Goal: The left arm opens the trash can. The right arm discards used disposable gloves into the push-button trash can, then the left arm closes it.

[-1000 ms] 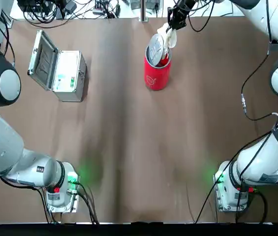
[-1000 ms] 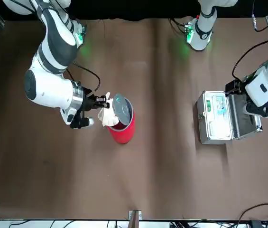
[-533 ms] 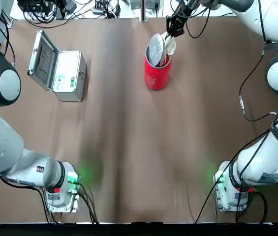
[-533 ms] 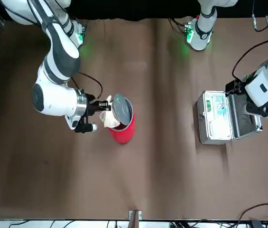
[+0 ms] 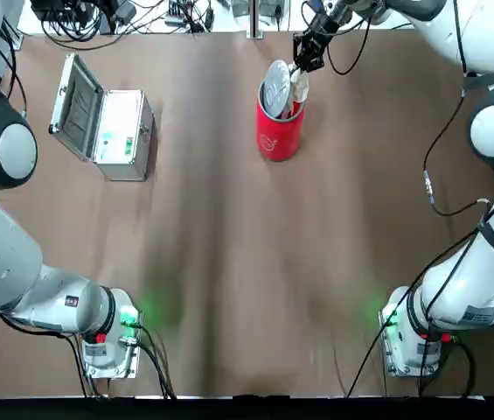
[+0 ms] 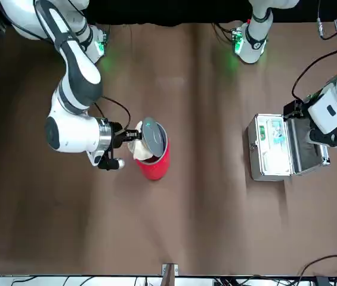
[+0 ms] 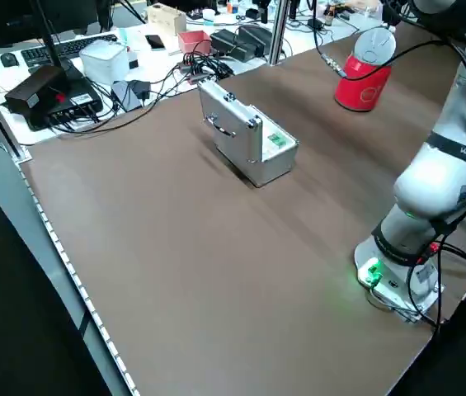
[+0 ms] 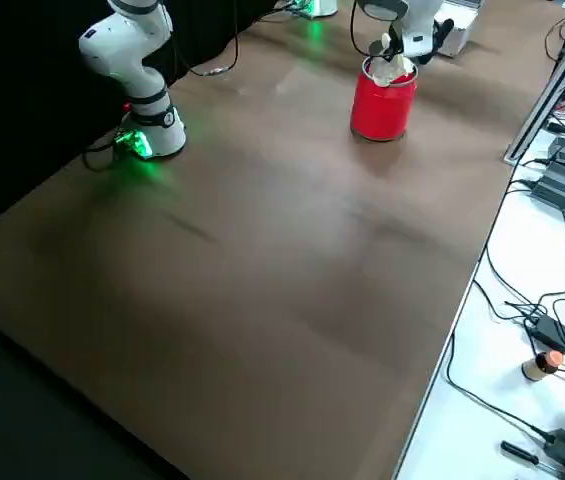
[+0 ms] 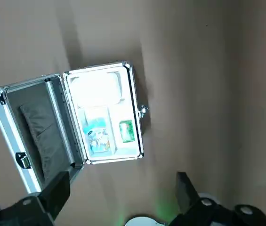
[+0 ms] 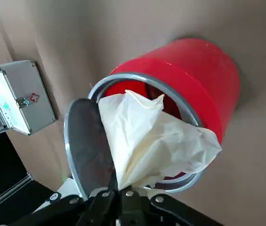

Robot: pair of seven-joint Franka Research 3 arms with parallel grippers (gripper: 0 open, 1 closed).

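On the table [image 5: 229, 262]: one trash can [image 5: 279, 131], one gloves [image 10: 147, 141] wad

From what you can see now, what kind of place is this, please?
Probably a robotics lab, not a home. Two arms are bolted to one brown table, cables and power adapters lie along its edge, and a keyboard sits on the desk beside it.

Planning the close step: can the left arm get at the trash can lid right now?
Probably not yet. The lid stands open and the right end effector holds the gloves over the trash can mouth.
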